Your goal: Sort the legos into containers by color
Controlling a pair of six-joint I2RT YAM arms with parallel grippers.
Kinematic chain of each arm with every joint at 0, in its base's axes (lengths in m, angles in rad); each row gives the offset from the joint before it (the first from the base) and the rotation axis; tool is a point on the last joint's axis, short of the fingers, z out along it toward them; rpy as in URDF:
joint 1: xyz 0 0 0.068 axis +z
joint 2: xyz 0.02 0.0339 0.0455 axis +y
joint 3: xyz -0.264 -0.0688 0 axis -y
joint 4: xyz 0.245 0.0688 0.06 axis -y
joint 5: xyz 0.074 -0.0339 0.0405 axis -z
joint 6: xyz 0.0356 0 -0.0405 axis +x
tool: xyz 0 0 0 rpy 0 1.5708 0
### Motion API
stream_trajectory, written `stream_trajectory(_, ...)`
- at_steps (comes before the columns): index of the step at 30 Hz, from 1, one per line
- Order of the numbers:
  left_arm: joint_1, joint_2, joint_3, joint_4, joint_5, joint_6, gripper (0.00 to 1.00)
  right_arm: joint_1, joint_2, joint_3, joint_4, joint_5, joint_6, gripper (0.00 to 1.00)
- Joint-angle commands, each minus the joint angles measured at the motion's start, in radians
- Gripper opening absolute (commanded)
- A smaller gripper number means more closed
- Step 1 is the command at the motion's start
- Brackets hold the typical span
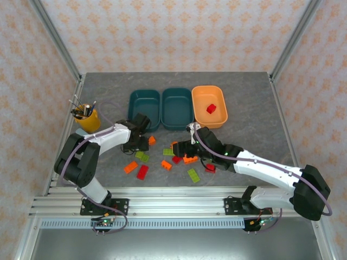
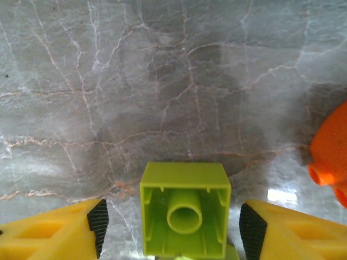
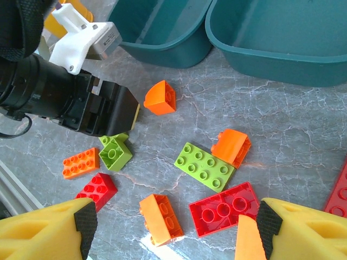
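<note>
Hovering over scattered small plastic bricks [image 1: 142, 171], the right gripper [image 3: 176, 230] is holding its yellow fingers [image 3: 49, 227] wide, gripping nothing; a red oblong brick [image 3: 225, 208] is lying studs-down beneath, long axis slanting across the grey marbled table [image 3: 303, 135]. Alongside, the left gripper [image 2: 175, 226] is straddling a yellow-green square brick [image 2: 184, 211], hollow underside facing its camera, pads [image 2: 98, 222] standing just clear of both sides. Beyond, a dark teal shallow plastic tray [image 1: 144, 108] and a second teal tray [image 1: 178, 107] are sitting beside an orange tray [image 1: 201, 116] carrying one red brick [image 1: 211, 108].
</note>
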Motion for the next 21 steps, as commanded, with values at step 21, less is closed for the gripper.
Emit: stream_trajectory(21,0.017,-0.120,0.018,-0.087,-0.085,0.012,0.34,0.004,-0.012,0.076,-0.012,0.074,0.002,0.78)
